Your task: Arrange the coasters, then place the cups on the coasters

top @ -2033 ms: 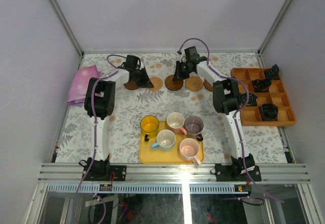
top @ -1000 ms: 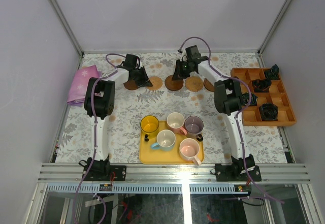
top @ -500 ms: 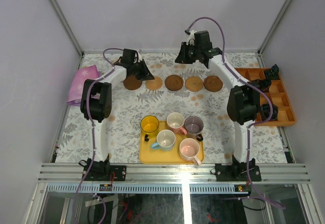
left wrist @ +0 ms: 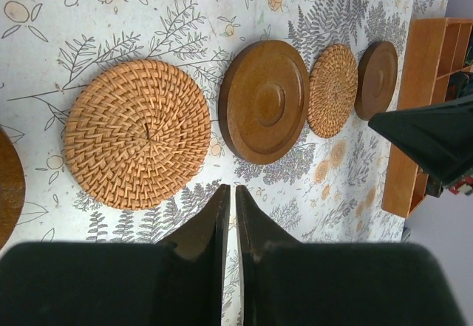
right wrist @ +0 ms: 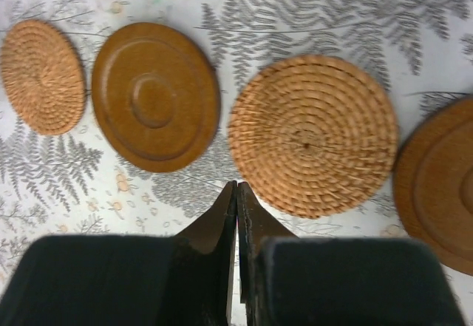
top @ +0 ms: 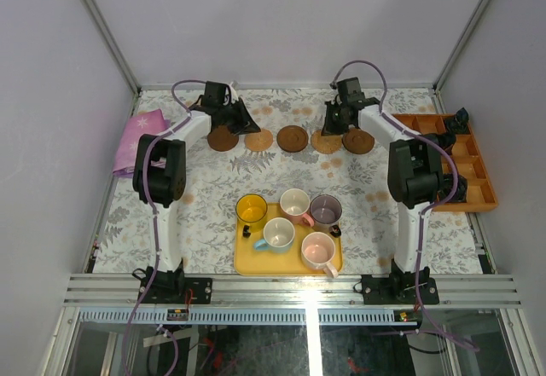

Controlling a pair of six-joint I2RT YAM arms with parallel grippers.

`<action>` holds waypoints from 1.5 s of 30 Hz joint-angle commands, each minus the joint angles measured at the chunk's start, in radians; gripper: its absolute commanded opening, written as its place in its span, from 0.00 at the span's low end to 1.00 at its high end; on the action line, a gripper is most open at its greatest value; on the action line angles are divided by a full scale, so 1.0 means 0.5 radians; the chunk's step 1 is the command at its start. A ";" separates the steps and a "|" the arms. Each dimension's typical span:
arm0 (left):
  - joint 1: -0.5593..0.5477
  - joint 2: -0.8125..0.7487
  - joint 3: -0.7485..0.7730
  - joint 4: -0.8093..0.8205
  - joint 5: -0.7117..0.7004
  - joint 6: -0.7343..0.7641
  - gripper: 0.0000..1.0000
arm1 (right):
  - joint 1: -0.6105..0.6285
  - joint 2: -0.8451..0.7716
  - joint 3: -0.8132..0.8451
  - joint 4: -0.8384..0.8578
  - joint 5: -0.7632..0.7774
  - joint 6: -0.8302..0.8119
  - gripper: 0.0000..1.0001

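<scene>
Five coasters lie in a row across the back of the table: dark brown (top: 223,139), tan woven (top: 258,141), dark brown (top: 293,138), tan woven (top: 325,141), dark brown (top: 358,141). My left gripper (top: 243,124) hovers by the left tan coaster (left wrist: 137,143), jaws shut and holding nothing (left wrist: 229,187). My right gripper (top: 334,129) is over the right tan coaster (right wrist: 312,135), shut and holding nothing (right wrist: 236,184), its tips over bare cloth between that coaster and the middle brown one (right wrist: 155,95). The cups stand on the yellow tray: yellow (top: 251,208), pink (top: 295,202), purple-grey (top: 325,210), light blue (top: 278,234), pink (top: 318,248).
The yellow tray (top: 286,263) sits at the near middle between the arm bases. An orange compartment box (top: 444,167) with black parts stands at the right edge. A pink cloth (top: 139,137) lies at the back left. Floral cloth covers the table.
My right gripper has moved up from the middle brown coaster and rightward to the right tan coaster, and its jaws are shut. The left gripper has hardly moved.
</scene>
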 commanded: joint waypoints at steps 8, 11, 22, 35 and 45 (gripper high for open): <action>0.038 -0.111 -0.092 0.138 -0.006 0.009 0.12 | -0.070 0.029 0.046 -0.051 0.119 0.021 0.02; 0.046 -0.119 -0.117 0.141 -0.012 -0.001 0.13 | -0.076 0.071 0.060 -0.070 0.119 0.020 0.02; 0.056 -0.115 -0.118 0.141 -0.022 -0.015 0.17 | -0.117 0.141 0.038 -0.089 0.164 0.049 0.02; 0.089 -0.099 -0.107 0.125 -0.029 -0.024 0.18 | -0.153 0.262 0.115 -0.110 0.158 0.068 0.02; 0.100 -0.118 -0.122 0.113 -0.035 -0.006 0.18 | -0.161 0.192 0.092 -0.086 0.159 0.072 0.02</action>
